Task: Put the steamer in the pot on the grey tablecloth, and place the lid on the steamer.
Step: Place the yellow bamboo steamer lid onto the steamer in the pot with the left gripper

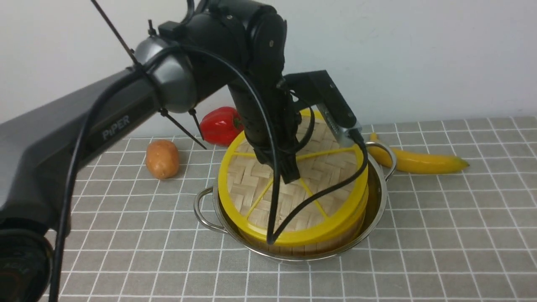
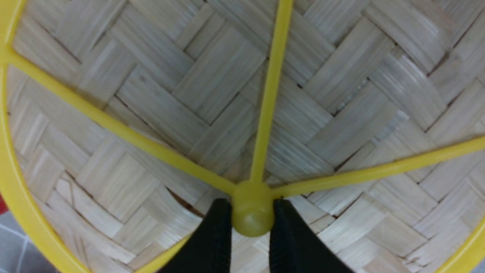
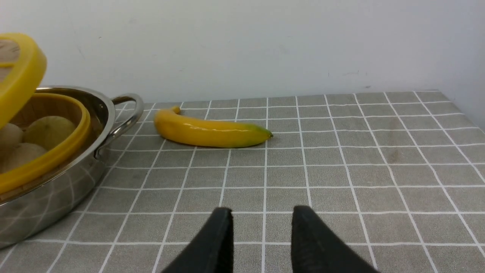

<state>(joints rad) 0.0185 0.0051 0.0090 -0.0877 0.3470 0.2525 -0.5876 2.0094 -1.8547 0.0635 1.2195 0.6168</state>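
Observation:
The shiny pot stands on the grey tablecloth with the bamboo steamer inside it. My left gripper is shut on the yellow hub of the woven lid, which it holds tilted over the steamer. The left wrist view shows both black fingers pinching the hub of the lid. In the right wrist view the lid's edge hangs above the steamer's yellow rim and the pot. My right gripper is open over bare tablecloth.
A banana lies just right of the pot's handle. A potato and a red pepper sit behind the pot on the left. Pale round pieces lie inside the steamer. A white wall closes the back.

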